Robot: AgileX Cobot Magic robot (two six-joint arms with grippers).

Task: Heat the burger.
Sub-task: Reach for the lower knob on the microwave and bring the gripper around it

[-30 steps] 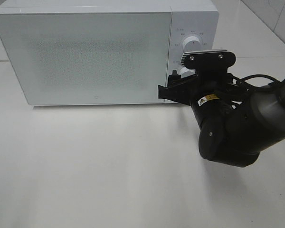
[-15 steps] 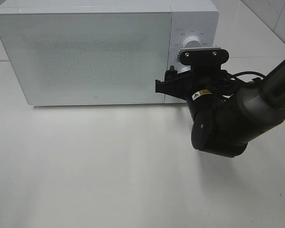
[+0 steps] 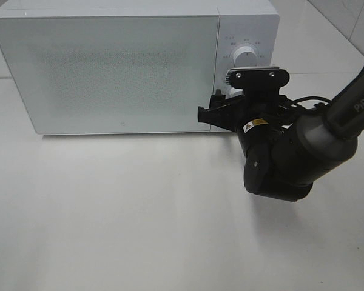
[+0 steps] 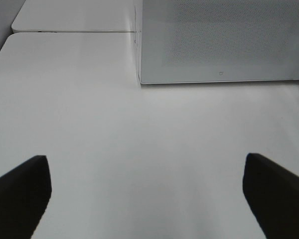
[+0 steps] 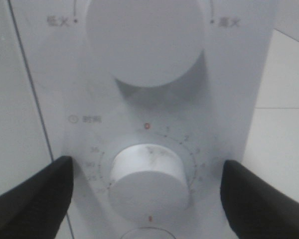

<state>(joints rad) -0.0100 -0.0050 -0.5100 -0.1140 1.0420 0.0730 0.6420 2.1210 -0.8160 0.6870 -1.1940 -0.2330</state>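
Nearest to the high camera is the white table (image 3: 109,224). The left gripper (image 4: 147,194) shows only in its own wrist view. Its two dark fingers stand wide apart above the table and hold nothing, and a front corner of the microwave (image 3: 109,73) is beyond them.

Farther back, the right gripper (image 3: 213,113) is close to the microwave's control side. In the high view the arm's camera mount mostly hides the lower knob (image 5: 147,179). The right wrist view shows this knob between the spread fingers, one on each side, and neither touches it.

The upper knob (image 3: 247,59) is above. The door (image 3: 109,36) is closed. The burger appears in no view, so I cannot tell where it is.
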